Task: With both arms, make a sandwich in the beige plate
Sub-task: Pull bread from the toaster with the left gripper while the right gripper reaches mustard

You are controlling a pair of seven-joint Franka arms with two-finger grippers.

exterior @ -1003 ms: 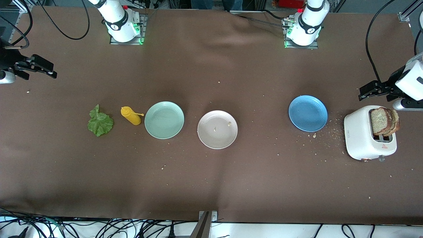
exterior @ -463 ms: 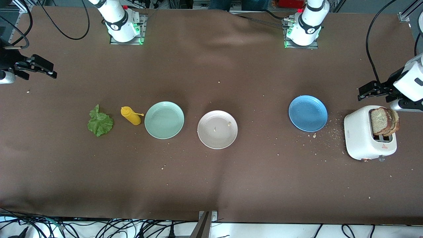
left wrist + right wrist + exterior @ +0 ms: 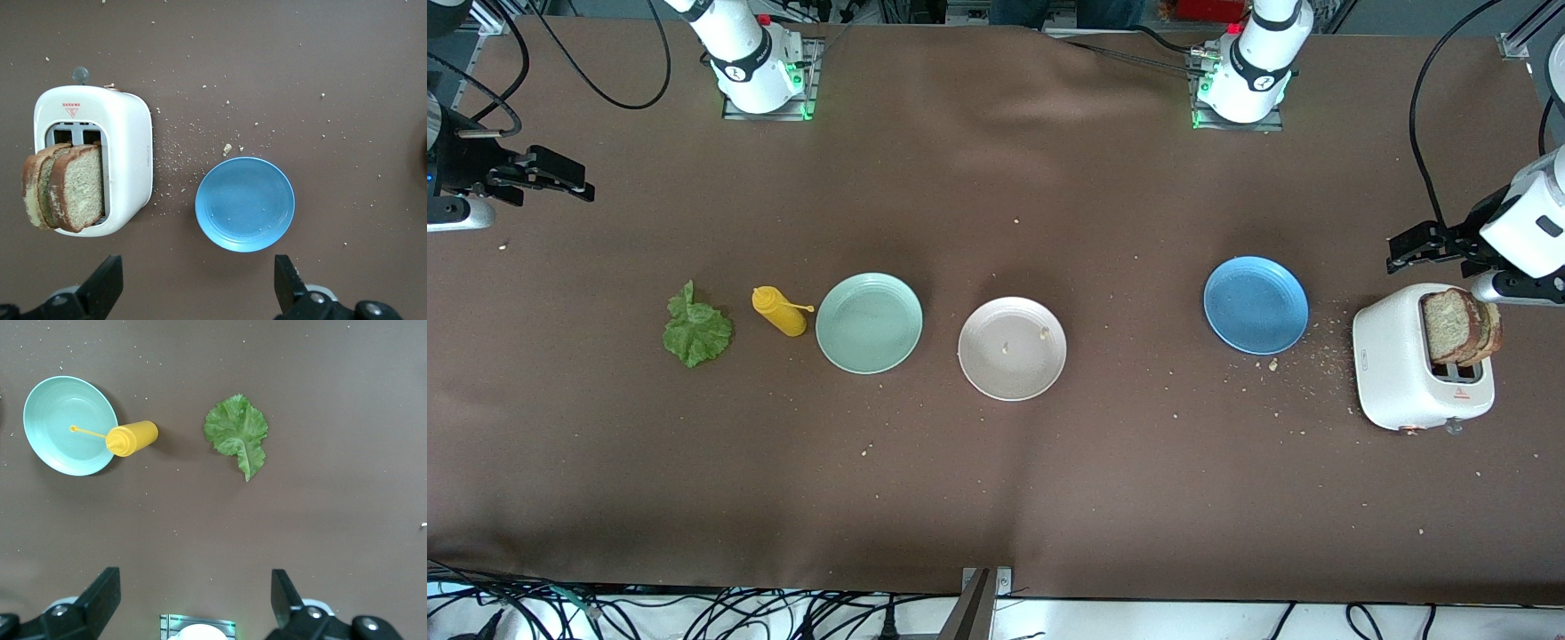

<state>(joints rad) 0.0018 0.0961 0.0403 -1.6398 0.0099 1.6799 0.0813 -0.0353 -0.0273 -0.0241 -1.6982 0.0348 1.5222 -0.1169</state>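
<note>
The beige plate (image 3: 1012,348) sits bare at the middle of the counter (image 3: 996,480), between the mint-green plate (image 3: 869,322) and the blue plate (image 3: 1256,305); nothing of the sandwich is on it yet. The two toast slices (image 3: 1460,326) stand upright and side by side in the slots of the white toaster (image 3: 1414,369) at the left arm's end of the counter, their flat faces turned toward the plates, so their thin dimension runs along the counter's length. The left hand (image 3: 1416,245) hangs in the air over the counter just beside the toaster, on the side toward the robot bases, its fingers spread wide and holding nothing; the left wrist view shows both dark fingers (image 3: 101,288) well apart, with the toaster and blue plate below. In my judgement this hand is plainly the nearer to the bread, and must come over the slices with its fingers straddling a slice's thickness. The lettuce leaf (image 3: 695,332) lies flat at the right arm's end, beside the yellow mustard bottle (image 3: 780,311), which stands upright with its nozzle toward the mint-green plate. The right hand (image 3: 560,173) is up over the counter's edge at that end, fingers (image 3: 100,597) likewise apart and empty; the leaf falls to it.
</note>
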